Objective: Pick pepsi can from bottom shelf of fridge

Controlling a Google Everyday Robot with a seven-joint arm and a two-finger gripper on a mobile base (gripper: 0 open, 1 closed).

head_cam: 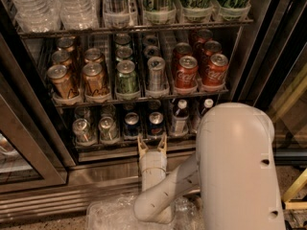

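Note:
Two dark blue pepsi cans with silver tops, one (131, 123) on the left and one (155, 122) on the right, stand side by side on the bottom shelf (136, 142) of the open fridge (144, 71). My gripper (152, 144) is just in front of the shelf's front edge, a little below the cans, pointing into the fridge. It is open, and nothing is between the fingers (142, 146). My white arm (230, 171) fills the lower right.
Two plain silver cans (81, 130) stand left of the pepsi cans, dark bottles (179, 117) to the right. The tier above holds gold (60, 79), green (126, 76), silver and red Coca-Cola cans (185, 72). The glass door (19, 147) hangs open at right. Crumpled clear plastic (110, 217) lies below.

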